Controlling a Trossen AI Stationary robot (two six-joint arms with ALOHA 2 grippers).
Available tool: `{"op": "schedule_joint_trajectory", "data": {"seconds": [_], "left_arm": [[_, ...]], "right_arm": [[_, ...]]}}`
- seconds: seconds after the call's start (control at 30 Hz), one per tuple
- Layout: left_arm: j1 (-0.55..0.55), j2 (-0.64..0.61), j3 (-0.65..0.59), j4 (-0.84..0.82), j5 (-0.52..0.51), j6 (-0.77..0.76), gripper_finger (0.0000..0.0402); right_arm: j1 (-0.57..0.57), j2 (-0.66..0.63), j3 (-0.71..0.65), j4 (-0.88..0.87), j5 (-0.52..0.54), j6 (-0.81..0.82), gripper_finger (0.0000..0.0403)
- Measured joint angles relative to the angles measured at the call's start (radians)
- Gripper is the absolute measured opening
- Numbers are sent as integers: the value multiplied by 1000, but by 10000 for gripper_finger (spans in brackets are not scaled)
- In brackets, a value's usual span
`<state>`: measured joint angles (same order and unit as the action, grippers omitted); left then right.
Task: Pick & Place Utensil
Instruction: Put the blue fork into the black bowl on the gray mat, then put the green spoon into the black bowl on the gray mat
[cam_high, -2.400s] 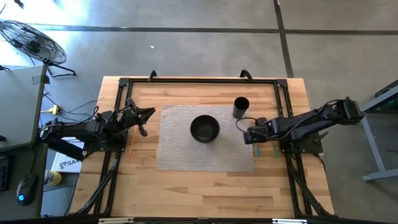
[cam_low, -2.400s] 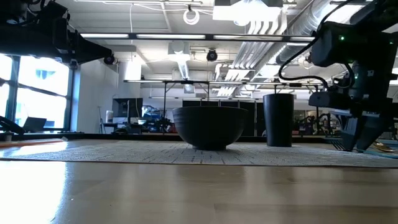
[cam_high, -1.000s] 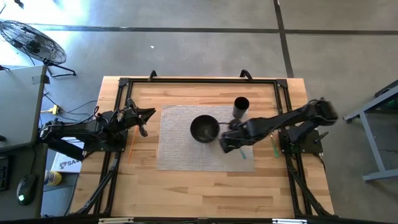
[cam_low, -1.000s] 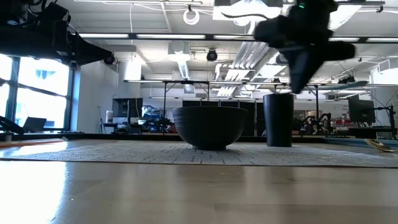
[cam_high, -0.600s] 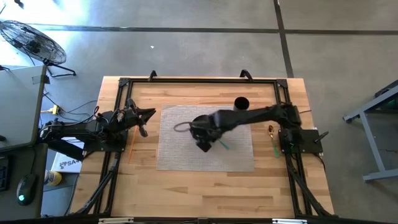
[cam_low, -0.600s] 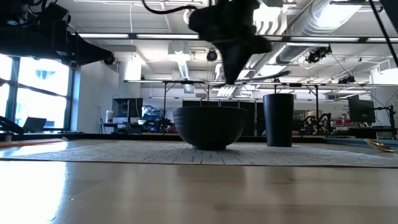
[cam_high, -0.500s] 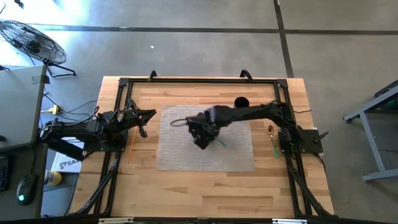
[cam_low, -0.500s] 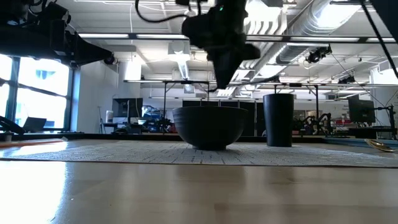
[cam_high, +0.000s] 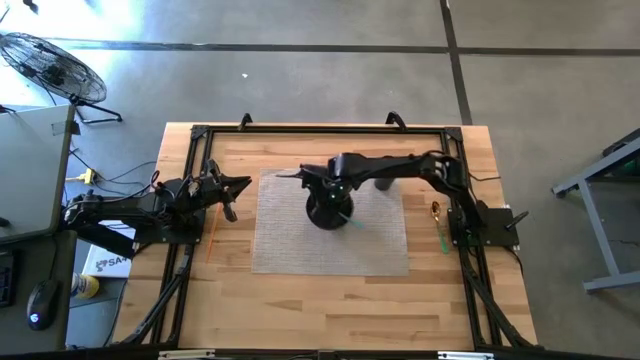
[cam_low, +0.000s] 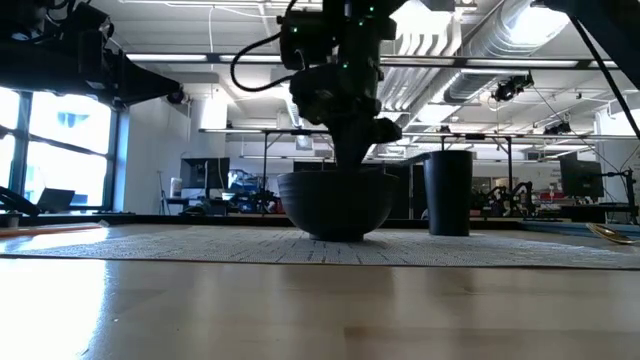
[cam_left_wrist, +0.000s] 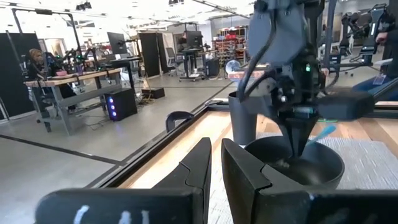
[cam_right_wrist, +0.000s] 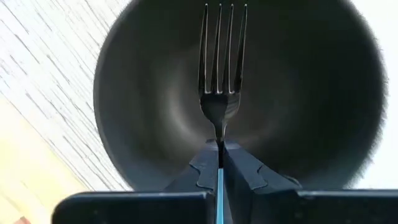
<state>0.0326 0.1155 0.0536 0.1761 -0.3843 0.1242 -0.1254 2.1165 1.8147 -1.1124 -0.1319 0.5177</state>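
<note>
**A:** What is the right gripper (cam_right_wrist: 219, 149) doing?

**B:** Its two fingers are pinched together on the handle of a fork (cam_right_wrist: 220, 74). The handle is blue-green where it runs back between the fingers, and the metal head sticks out in front of the fingertips.

**A:** And where is the fork?

**B:** Over the black bowl (cam_high: 329, 208), with its tines reaching down into the bowl's hollow. In the right wrist view the four tines sit against the dark inside of the bowl; I can't tell whether they touch the bottom. Nothing else shows inside the bowl.

**A:** Which way does the fork lie?

**B:** Its long axis runs aslant across the gripper's fingers, tines leading, handle trailing. From above, the coloured handle end pokes out past the bowl's rim on the side towards the right arm's base.

**A:** How is the arm posed?

**B:** It stretches from its base at the table's right edge across the woven placemat (cam_high: 380, 240), wrist bent down over the bowl. In the low view the gripper points steeply downward into the bowl.

**A:** Other containers?

**B:** A dark cup (cam_low: 447, 192) stands upright on the mat just beside the bowl; its contents are hidden.

**A:** The left gripper (cam_high: 228, 195)?

**B:** Parked at the table's left side, close to the mat's edge, fingers nearly closed with only a thin gap.
</note>
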Motion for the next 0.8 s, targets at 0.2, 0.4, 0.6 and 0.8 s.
{"op": "schedule_joint_trajectory", "data": {"seconds": [0.2, 0.4, 0.6, 0.8], "left_arm": [[0, 0, 0, 0, -1, 1, 35], [0, 0, 0, 0, -3, 1, 35], [0, 0, 0, 0, -3, 1, 35], [0, 0, 0, 0, -3, 1, 35]], "right_arm": [[-1, 0, -24, 38, 21, -3, 5], [-1, 0, -28, 90, 20, -10, 14], [-1, 0, -29, 95, 20, -3, 32], [-1, 0, -29, 98, 39, -2, 50]]}}
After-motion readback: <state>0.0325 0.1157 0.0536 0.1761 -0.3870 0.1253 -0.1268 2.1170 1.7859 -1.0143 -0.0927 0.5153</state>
